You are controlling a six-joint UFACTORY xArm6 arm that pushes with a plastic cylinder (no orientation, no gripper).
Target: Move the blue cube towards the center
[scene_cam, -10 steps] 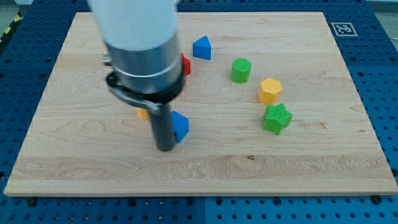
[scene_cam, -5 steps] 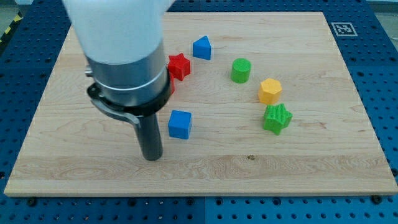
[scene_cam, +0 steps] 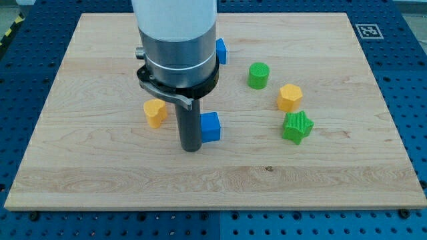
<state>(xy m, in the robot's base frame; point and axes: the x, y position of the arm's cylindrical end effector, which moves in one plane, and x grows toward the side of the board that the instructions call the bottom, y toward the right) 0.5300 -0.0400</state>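
My tip (scene_cam: 191, 148) touches the blue cube (scene_cam: 210, 127), nearly centred on the surface (scene_cam: 333, 167); there is no pincer.

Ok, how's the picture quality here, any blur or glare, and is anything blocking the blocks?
Camera view: even, soft lighting with no strong glare on the wooden board. The blue cube, green star and yellow hexagonal block look sharp. My tip sits just at the view's left of the blue cube. The arm body's pale upper part looks soft and the grey part below it hides part of another blue block.
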